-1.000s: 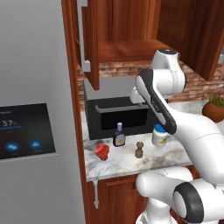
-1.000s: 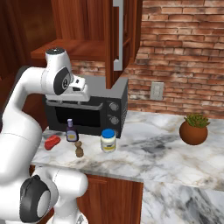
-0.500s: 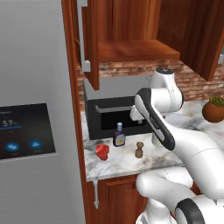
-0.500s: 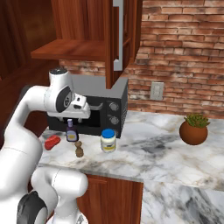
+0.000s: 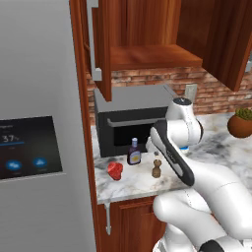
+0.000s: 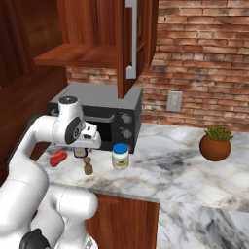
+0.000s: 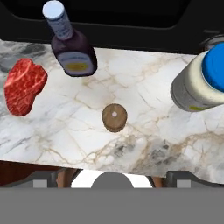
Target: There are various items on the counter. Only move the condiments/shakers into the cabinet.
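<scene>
On the counter point(image 6: 160, 172) stand a dark sauce bottle point(image 7: 72, 48), a small brown pepper mill point(image 7: 114, 117) and a white blue-lidded jar point(image 7: 201, 81). A red lumpy object point(image 7: 24, 85) lies to the left. My gripper point(image 7: 113, 180) is open and holds nothing. It looks straight down on the pepper mill's top from above. In the right base view the gripper point(image 6: 83, 147) hangs just over the mill point(image 6: 88, 167), partly covering the bottle point(image 6: 80, 152), with the jar point(image 6: 120, 156) to its right. The wall cabinet point(image 5: 152, 56) stands open above, its shelf bare.
A black microwave point(image 6: 112, 116) sits right behind the items under the cabinet shelf. The open cabinet door point(image 6: 127, 44) hangs above the jar. A grey fridge point(image 5: 39, 147) walls off the left. A potted plant point(image 6: 215, 145) stands far right on the counter.
The arm has swung down from the level of the microwave's top to just over the pepper mill. The jaws have stayed wide open, and the items have not moved.
</scene>
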